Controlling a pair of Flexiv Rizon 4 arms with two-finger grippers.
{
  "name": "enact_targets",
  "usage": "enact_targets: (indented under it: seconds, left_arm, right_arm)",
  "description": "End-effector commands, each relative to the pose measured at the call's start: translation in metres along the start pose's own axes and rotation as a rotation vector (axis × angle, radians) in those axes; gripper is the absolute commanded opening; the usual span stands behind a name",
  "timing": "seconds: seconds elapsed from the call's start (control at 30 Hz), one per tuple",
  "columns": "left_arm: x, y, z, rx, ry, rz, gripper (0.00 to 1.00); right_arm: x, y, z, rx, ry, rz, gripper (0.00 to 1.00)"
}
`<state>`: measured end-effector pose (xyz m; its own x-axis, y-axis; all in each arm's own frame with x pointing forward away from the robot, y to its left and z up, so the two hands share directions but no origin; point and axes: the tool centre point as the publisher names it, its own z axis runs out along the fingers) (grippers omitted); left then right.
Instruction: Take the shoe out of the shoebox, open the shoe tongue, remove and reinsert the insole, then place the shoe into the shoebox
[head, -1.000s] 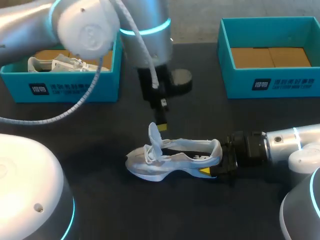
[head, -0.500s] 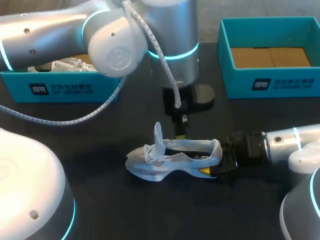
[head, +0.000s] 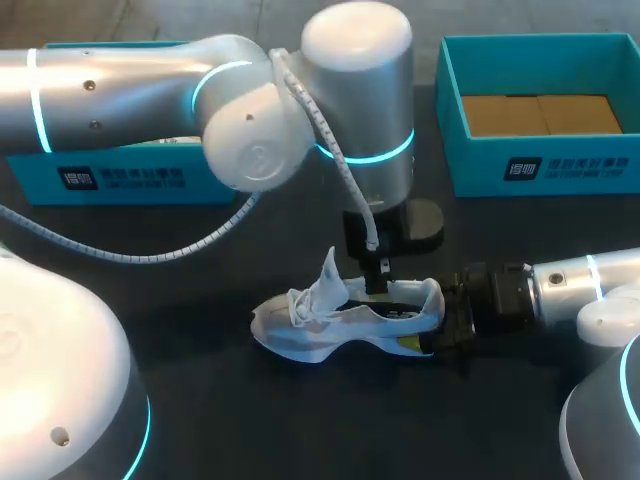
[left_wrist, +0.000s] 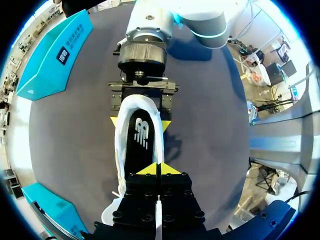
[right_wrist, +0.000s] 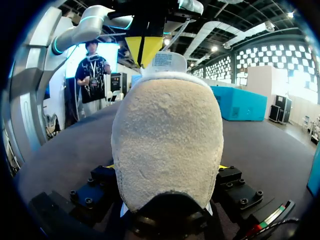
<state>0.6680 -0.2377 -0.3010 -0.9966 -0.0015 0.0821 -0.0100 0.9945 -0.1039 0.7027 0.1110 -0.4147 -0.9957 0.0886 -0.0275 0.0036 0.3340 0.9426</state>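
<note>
a white fabric shoe (head: 330, 325) stands upright on its sole in the middle of the dark surface (head: 220, 420), outside both boxes, with its toe toward my left and its heel toward my right. its tongue (head: 328, 272) stands up, away from the opening, and the loose laces (head: 300, 305) bunch just below it. a black insole (left_wrist: 141, 135) lies flat inside the shoe.

my left arm (head: 150, 90) comes in from the left and runs level across the far half of the surface. it bends at a thick elbow past the middle and drops its wrist straight down over the shoe. the left tool (left_wrist: 156, 169) points down into the opening behind the tongue. its two yellow tips are pressed together with only a thin seam between them, and nothing shows pinched there.

my right arm (head: 585, 280) lies low and nearly level along the surface from the right, its wrist aimed at the heel. the right tool (left_wrist: 139, 122) clamps the heel from both sides, one yellow tip touching each flank, set as wide as the heel. in the right wrist view the pale, fuzzy heel fills the space between its fingers.

a teal cardboard shoebox (head: 120, 178) sits at the far left, largely hidden behind the left arm. a second teal shoebox (head: 540, 170) sits at the far right, open, with its brown cardboard floor showing, well apart from the shoe.
</note>
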Motion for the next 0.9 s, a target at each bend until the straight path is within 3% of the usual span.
enact_targets:
  seconds: [0.03,0.57,0.9]
  left_arm:
    - [-0.008,-0.007,0.015,-0.011,0.016,-0.01,0.0]
    - [-0.017,-0.003,0.038,-0.027,0.004,-0.058,0.0]
    - [-0.019,0.004,0.038,-0.029,0.009,-0.061,0.0]
  right_arm:
    - [0.001,0.001,0.001,0.003,-0.001,0.0,0.0]
    - [0.001,0.001,0.001,0.003,-0.001,0.0,0.0]
    - [0.001,0.001,0.001,0.003,-0.001,0.0,0.0]
